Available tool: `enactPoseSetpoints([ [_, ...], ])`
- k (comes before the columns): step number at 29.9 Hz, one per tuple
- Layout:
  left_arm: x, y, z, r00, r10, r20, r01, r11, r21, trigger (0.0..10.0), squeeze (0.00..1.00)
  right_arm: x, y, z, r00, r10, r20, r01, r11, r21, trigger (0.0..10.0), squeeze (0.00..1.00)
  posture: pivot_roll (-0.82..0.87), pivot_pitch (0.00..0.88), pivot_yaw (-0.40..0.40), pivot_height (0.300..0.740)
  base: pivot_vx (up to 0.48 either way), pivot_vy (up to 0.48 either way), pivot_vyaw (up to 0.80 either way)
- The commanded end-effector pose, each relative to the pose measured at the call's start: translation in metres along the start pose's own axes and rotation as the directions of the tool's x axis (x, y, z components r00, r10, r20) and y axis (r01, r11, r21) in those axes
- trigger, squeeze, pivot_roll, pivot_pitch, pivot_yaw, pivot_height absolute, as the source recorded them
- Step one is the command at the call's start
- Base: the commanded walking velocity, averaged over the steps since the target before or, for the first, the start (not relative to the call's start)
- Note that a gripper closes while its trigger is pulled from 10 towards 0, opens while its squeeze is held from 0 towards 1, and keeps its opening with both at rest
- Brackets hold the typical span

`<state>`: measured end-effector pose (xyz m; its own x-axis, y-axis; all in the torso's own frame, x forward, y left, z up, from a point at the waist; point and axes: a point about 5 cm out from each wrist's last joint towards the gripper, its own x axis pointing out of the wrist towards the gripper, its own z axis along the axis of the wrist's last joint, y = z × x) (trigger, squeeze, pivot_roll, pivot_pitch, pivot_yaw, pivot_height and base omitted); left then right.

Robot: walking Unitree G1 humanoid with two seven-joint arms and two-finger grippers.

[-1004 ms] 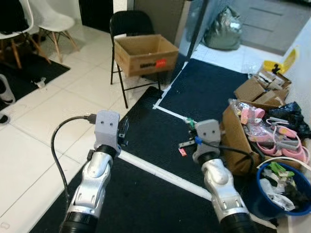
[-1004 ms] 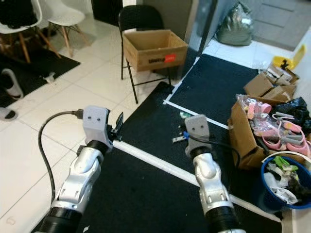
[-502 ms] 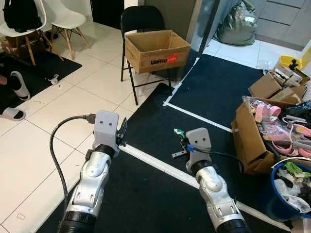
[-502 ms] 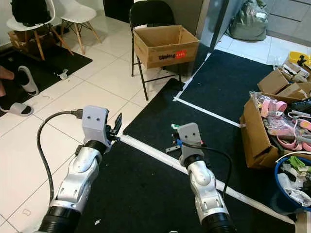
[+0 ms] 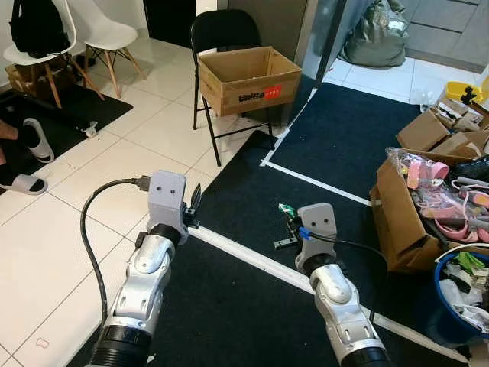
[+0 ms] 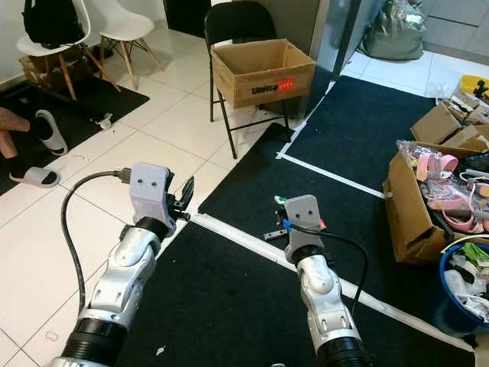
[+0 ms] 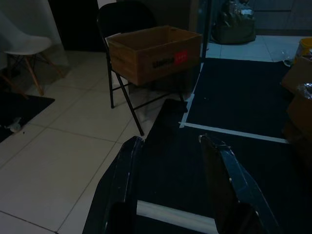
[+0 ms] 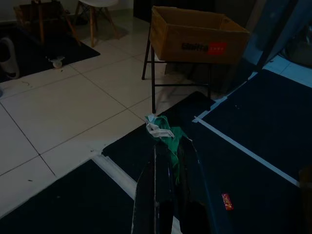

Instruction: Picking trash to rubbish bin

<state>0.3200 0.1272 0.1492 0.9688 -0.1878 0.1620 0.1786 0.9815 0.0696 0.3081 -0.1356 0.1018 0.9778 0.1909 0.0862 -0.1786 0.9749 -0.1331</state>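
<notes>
The scrap of wrapper point(image 8: 163, 129), crumpled green and white and thin like foil or plastic film, sits pinched at the tips of the right gripper point(image 8: 168, 146); the two black fingers are pressed nearly together on it, and it is carried well above the dark mat point(image 5: 252, 306), probably so it cannot snag or drop on the way to a bin; the left gripper point(image 7: 173, 161) is held out level with its fingers spread wide and nothing between them, seemingly just kept ready. On the mat a small red wrapper point(image 8: 225, 200) lies flat, not yet collected; a white tape line point(image 5: 252, 258) crosses the dark, low-pile surface, which borders glossy white tiles point(image 5: 92, 176). Ahead, an open brown cardboard box point(image 5: 248, 76) rests on the seat of a black folding chair point(image 5: 221, 34); to the right a round blue bin point(image 5: 462, 306) is stuffed with mixed rubbish, the likely place for the scrap; an open carton point(image 5: 401, 214) holds pink plastic pieces beside it.
</notes>
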Motion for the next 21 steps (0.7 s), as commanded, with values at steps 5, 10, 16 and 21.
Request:
enactPoseSetpoints([
  [5,-0.0036,-0.0014,-0.0105,0.999,-0.012,-0.048,0.012,1.000,-0.010,10.0,0.00,-0.0028,-0.0011,-0.0037,1.000,-0.001,-0.019,0.001,1.000,0.005,10.0,0.00,-0.02,0.116,-0.001,0.740,0.049,0.000,0.00],
  [10,-0.0065,-0.0023,-0.0129,0.998,-0.026,-0.057,0.025,1.000,-0.018,10.0,0.00,-0.0013,0.0023,-0.0033,1.000,0.015,-0.021,-0.015,1.000,0.005,10.0,0.00,-0.02,0.111,-0.009,0.740,0.288,0.000,0.00],
  [16,-0.0075,-0.0042,-0.0134,0.998,-0.033,-0.057,0.032,0.999,-0.019,10.0,0.00,-0.0014,0.0028,-0.0036,0.999,0.023,-0.024,-0.023,1.000,0.003,10.0,0.00,-0.02,0.104,-0.017,0.740,0.325,0.000,0.00],
  [21,-0.0084,-0.0049,-0.0138,0.998,-0.031,-0.057,0.030,0.999,-0.021,10.0,0.00,-0.0014,0.0030,-0.0039,0.999,0.032,-0.027,-0.032,0.999,0.001,10.0,0.00,-0.03,0.101,-0.021,0.740,0.322,0.000,0.00],
])
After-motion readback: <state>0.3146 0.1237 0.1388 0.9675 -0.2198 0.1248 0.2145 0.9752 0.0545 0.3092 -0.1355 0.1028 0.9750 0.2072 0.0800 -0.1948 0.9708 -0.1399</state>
